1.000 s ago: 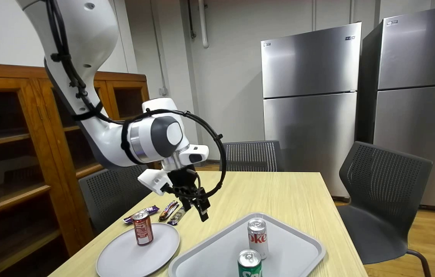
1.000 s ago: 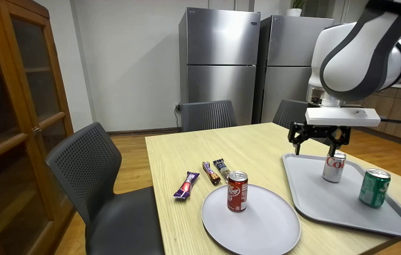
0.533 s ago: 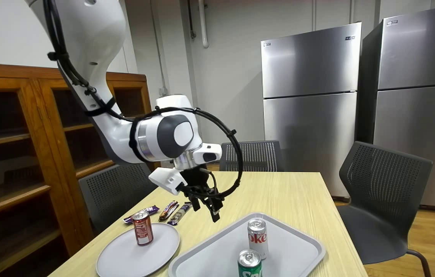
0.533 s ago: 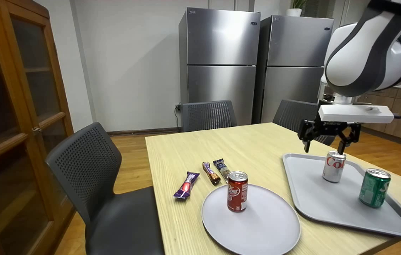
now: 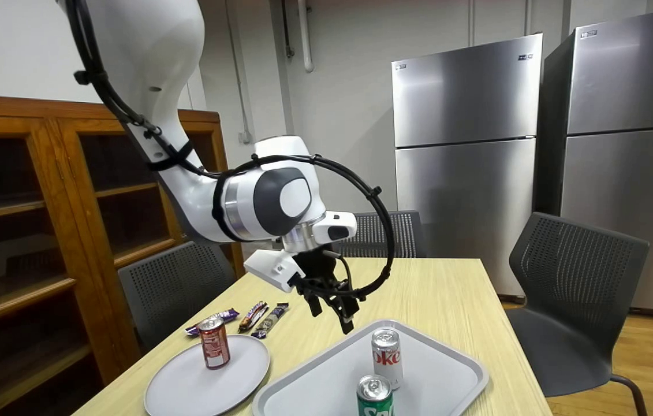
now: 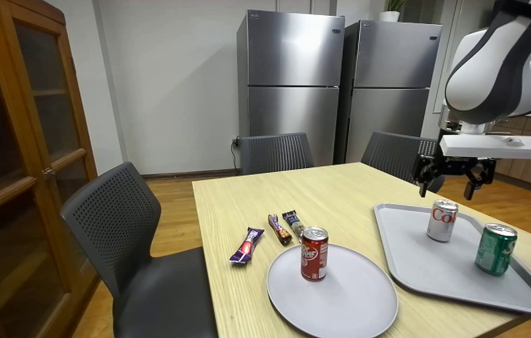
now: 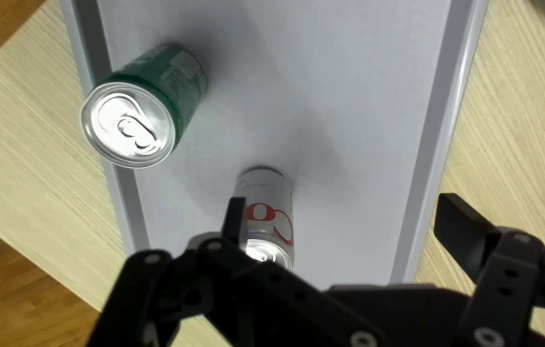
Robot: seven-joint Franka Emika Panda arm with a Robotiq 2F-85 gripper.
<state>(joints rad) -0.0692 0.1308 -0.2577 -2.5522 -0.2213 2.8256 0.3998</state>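
Note:
My gripper (image 6: pixel 446 193) is open and empty above the tray, with its black fingers wide apart. It also shows in an exterior view (image 5: pixel 331 321) and at the bottom of the wrist view (image 7: pixel 342 212). The nearest thing is a silver Diet Coke can (image 6: pixel 442 223), upright on the grey tray (image 6: pixel 439 267), below the fingertips and apart from them. In the wrist view one finger (image 7: pixel 235 219) partly hides this can (image 7: pixel 272 193). A green Sprite can (image 7: pixel 176 82) stands upright near a long edge of the tray; it also shows in both exterior views (image 5: pixel 374 390) (image 6: pixel 495 251).
A round grey plate (image 6: pixel 350 300) holds an upright red Dr Pepper can (image 6: pixel 314 256). A purple-wrapped bar (image 6: pixel 246 246) and two other wrapped bars (image 6: pixel 279 229) (image 6: pixel 293 221) lie beside the plate. Dark chairs (image 5: pixel 574 300) stand round the wooden table (image 5: pixel 418 289).
The arm and open gripper have moved to the right in both exterior views, and slightly up in one of them. The cans, bars, plate and tray have not moved.

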